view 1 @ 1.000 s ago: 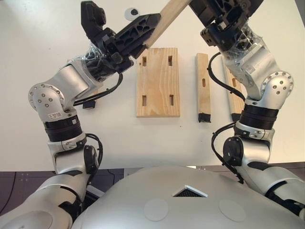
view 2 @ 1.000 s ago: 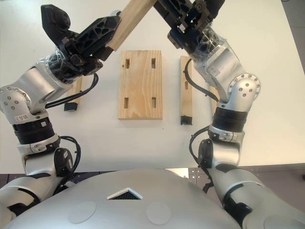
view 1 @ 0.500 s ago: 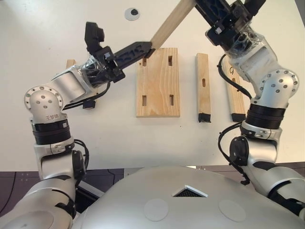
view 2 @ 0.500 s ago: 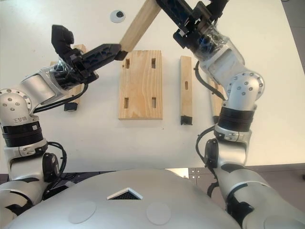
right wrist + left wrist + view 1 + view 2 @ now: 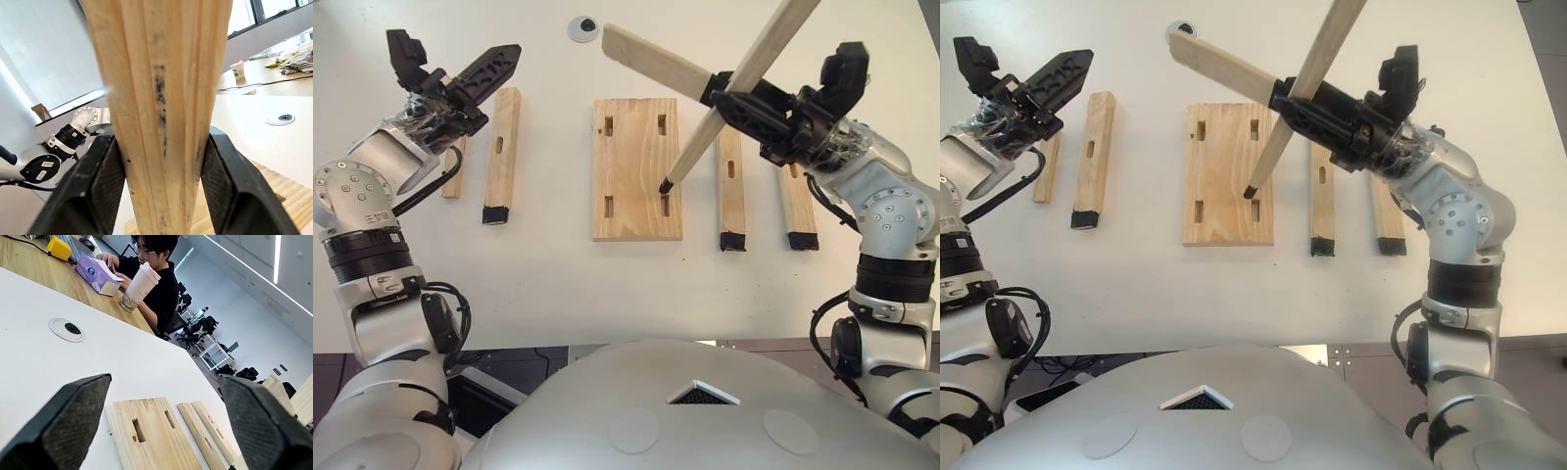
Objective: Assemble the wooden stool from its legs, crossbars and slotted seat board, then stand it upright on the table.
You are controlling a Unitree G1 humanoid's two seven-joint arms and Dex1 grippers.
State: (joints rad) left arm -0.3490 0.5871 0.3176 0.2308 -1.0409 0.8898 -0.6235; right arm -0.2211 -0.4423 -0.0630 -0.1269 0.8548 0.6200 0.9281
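White table (image 5: 548, 255), stool parts laid out flat under both arms. Right gripper (image 5: 720, 96) is clamped on a wooden leg (image 5: 763, 49). The right wrist view has both fingers (image 5: 100, 186) pressed flat against its sides. Held leg is tilted, with its upper end running past the top edge of the head view. Its black tip (image 5: 664, 184) is down at the slotted seat board (image 5: 631, 166), just beside the near-right slot (image 5: 664, 204); can't tell if the tip touches the wood. A flat crossbar (image 5: 654, 61) sticks out past the right fingertips toward the far left and crosses the held leg at the gripper. The joint between the two is hidden. Left gripper (image 5: 499, 64) is spread wide with nothing between the pads (image 5: 73, 416). It sits over the far-left part of the table, near the far end of the left leg (image 5: 501, 147). Seat board lies flat mid-table, four slots facing up. Left leg lies flat to the left of the board, apart from it, black tip toward the robot. A thinner wood strip (image 5: 453, 176) lies just left of that, partly under the left arm. Inner right leg (image 5: 731, 201) and outer right leg (image 5: 800, 211) lie side by side right of the board, below the right gripper, black tips toward the robot. Round cable grommet (image 5: 583, 27) sits in the table beyond the board's far-left corner.
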